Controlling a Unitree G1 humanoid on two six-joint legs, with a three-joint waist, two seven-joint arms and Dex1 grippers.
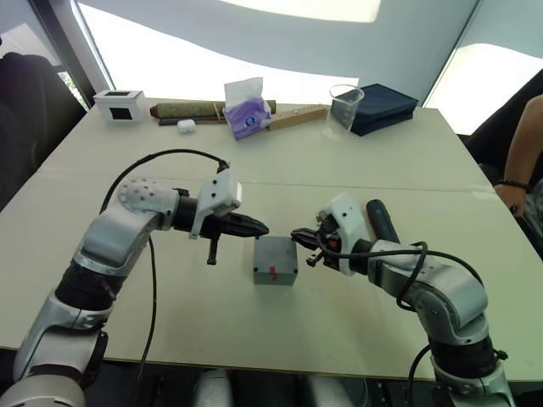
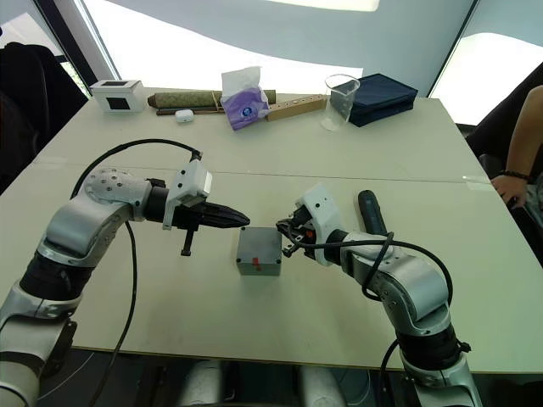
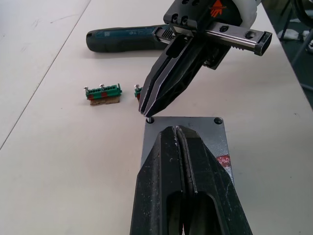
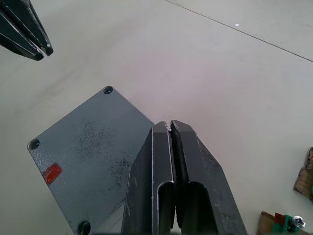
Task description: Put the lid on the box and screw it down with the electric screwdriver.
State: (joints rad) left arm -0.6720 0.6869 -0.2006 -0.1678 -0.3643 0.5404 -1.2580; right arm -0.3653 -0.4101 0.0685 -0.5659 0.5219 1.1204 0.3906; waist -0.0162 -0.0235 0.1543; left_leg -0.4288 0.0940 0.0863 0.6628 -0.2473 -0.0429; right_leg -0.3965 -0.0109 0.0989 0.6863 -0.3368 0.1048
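Two grippers are closing in on one small target, operator, and it's sitting dead centre of the head view. The lid (image 1: 275, 259) is already lying flat on the box (image 1: 276, 275), red mark facing up, so the pair is reading as a single grey block on the table (image 1: 170, 314).

Your left gripper (image 1: 259, 227) is hovering at the block's upper-left corner with its jaws pressed together, holding nothing. Your right gripper (image 1: 297, 236) is coming in from the opposite side at the upper-right corner, jaws likewise together. In the left wrist view its tips look to be pinching a tiny screw (image 3: 148, 119) right above a corner hole, though I can't be sure of the grip. That would explain the pose: you're seeding a fastener before any driving begins.

The electric screwdriver (image 1: 381, 220) is lying untouched on the table just right of centre, behind your right wrist, within easy reach once the screws are sitting. The green terminal strips holding screws are resting near it, out of the way.

Up along the top edge, the tissue pack (image 1: 246, 108), plastic cup (image 1: 344, 110) and white box (image 1: 119, 104) are staying well clear. A person's hand (image 1: 513, 197) is resting at the right edge.

My read: lid placed, screwing not yet started.
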